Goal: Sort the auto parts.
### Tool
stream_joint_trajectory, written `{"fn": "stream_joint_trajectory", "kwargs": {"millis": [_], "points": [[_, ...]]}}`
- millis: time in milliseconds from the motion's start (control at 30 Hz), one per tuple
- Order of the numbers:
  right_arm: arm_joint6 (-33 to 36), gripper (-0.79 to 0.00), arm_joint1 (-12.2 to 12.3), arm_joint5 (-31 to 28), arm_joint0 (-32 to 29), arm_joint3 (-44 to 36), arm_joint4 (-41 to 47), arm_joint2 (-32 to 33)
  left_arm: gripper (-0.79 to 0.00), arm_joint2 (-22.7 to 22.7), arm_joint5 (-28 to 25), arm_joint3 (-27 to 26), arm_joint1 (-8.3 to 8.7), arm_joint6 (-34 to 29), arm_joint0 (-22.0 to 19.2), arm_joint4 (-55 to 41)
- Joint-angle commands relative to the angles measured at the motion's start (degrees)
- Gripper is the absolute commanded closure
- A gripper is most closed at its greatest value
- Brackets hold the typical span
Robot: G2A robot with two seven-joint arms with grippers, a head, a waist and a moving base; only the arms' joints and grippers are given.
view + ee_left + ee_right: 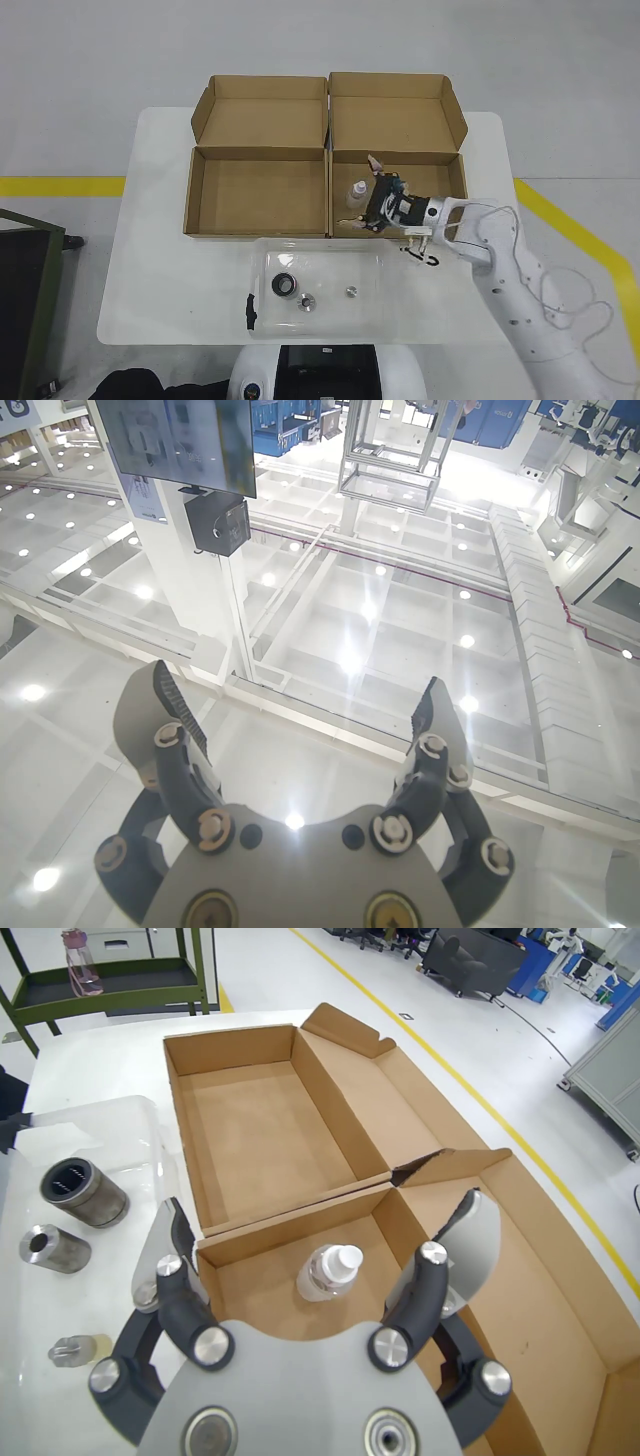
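Observation:
My right gripper (366,196) (325,1223) hangs open over the right cardboard box (440,205) (525,1288), nothing between its fingers. A small clear bottle with a white cap (356,194) (330,1273) stands upright on that box's floor, just below and between the open fingers. The left cardboard box (256,196) (265,1138) holds nothing. In the clear plastic tray (370,312) (75,1128) lie a large dark bearing sleeve (285,285) (85,1193), a smaller steel bushing (308,303) (54,1248) and a small metal fitting (351,292) (75,1350). My left gripper (300,700) is open, pointing up at the ceiling.
Both boxes sit side by side with lids folded back on the white table (150,260). A black clip-like piece (249,310) lies at the tray's left edge. A green cart (105,978) with a pink bottle stands beyond the table.

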Motion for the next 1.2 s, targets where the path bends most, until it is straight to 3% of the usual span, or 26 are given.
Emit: {"fn": "stream_joint_trajectory", "kwargs": {"millis": [0, 567, 1167], "points": [[2.37, -0.785, 0.27, -1.09, -1.01, -2.73, 0.44, 0.32, -0.785, 0.0, 0.0, 0.0, 0.0, 0.0, 0.0, 0.0], [20.22, -0.785, 2.54, -5.31, -11.21, -19.65, 3.44, 1.26, -0.785, 0.0, 0.0, 0.0, 0.0, 0.0, 0.0, 0.0], [32.35, -0.785, 4.08, -7.37, -14.51, -20.63, 3.64, -3.06, -0.785, 0.0, 0.0, 0.0, 0.0, 0.0, 0.0, 0.0]]}}
